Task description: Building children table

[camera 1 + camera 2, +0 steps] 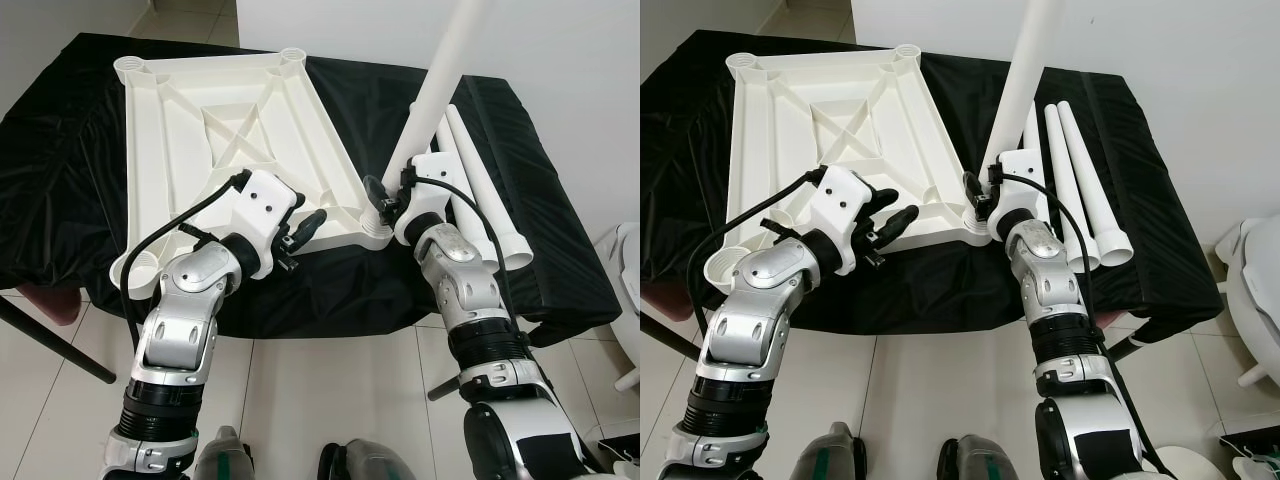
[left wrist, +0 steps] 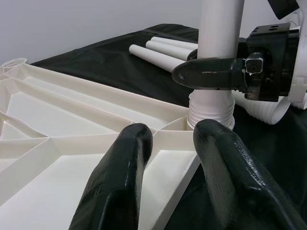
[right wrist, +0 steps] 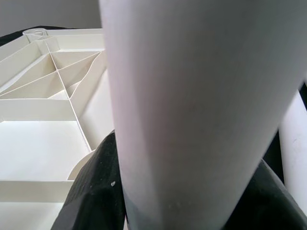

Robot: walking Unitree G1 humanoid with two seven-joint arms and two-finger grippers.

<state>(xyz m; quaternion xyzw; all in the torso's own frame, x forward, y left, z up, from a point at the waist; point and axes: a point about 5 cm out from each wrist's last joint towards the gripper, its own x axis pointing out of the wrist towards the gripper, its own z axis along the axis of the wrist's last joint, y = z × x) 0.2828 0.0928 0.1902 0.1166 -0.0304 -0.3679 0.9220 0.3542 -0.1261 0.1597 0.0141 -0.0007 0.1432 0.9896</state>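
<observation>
On a black-draped table [image 1: 80,190], the right gripper [image 1: 388,195] is clamping an upright white plastic tube leg [image 1: 440,80] into the upside-down white ribbed tabletop's [image 1: 230,120] near corner socket while the bent left gripper [image 1: 305,228] is hovering beside it, fingers parted and empty.

Head stereo eyes look steeply down on the tabletop [image 1: 230,130] – wrist cameras sit close, sharing its leg [image 2: 218,43] corner
</observation>
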